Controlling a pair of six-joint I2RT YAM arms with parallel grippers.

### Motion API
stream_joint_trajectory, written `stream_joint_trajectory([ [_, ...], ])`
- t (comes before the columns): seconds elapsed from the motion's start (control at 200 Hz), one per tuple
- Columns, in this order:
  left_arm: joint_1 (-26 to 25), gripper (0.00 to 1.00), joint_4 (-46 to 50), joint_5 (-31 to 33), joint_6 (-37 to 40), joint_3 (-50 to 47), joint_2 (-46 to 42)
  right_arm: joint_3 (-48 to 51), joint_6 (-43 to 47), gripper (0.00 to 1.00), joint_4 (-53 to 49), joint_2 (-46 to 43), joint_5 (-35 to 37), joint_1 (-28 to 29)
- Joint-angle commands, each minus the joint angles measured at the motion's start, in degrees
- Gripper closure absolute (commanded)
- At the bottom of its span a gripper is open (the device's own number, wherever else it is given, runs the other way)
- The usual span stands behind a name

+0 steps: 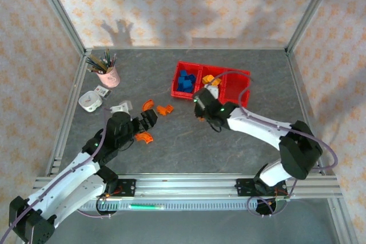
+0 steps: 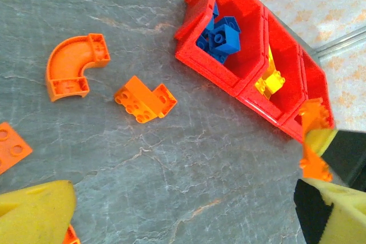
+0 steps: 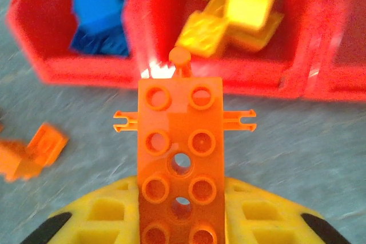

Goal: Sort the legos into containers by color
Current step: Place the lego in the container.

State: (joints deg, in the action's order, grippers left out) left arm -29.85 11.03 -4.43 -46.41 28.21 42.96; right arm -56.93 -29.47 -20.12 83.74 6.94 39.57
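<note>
Robot lab test cell: aluminium frame, floral backdrop panels, grey stone-look tabletop.

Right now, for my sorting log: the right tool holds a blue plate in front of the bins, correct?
Not quite: the plate is orange, not blue. The right wrist view shows the right tool holding it in front of the bins.
</note>
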Motion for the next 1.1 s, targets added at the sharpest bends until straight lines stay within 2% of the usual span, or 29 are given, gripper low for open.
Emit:
stream_joint_trajectory([
  [0.0, 0.3, 0.01, -7.0, -2.1, 2.3, 2.2, 2.3, -0.5, 3.7, 0.71, -1.3, -1.7, 1.4, -5.1],
  [0.16, 0.3, 0.01, -11.7, -3.8, 2.6, 2.6, 6.6, -3.8, 7.1, 0.71, -1.1, -0.1, -0.5, -14.9],
  [0.31, 0.3, 0.01, -14.6, -5.1, 3.0, 3.8, 10.9, -8.0, 9.9, 0.71, -0.6, 4.9, 0.1, -21.3],
  [0.44, 0.3, 0.01, -16.4, -5.8, 3.0, 4.8, 13.8, -10.8, 11.7, 0.71, 2.2, 10.4, -2.9, -25.6],
  [0.551, 0.3, 0.01, -16.6, -6.0, 3.1, 5.6, 15.2, -14.5, 13.3, 0.7, 2.4, 15.2, -2.0, -26.0],
  [0.716, 0.2, 0.01, -16.7, -5.7, 3.2, 5.7, 15.5, -17.9, 13.4, 0.63, 1.8, 20.1, -0.7, -26.8],
  [0.771, 0.3, 0.01, -16.6, -5.4, 3.3, 5.7, 15.4, -18.1, 13.4, 0.56, 2.2, 20.1, -1.3, -26.7],
  [1.091, 0.2, 0.01, -15.2, -3.5, 3.2, 5.0, 12.5, -16.2, 13.4, 0.46, 0.6, 13.9, -5.0, -25.3],
])
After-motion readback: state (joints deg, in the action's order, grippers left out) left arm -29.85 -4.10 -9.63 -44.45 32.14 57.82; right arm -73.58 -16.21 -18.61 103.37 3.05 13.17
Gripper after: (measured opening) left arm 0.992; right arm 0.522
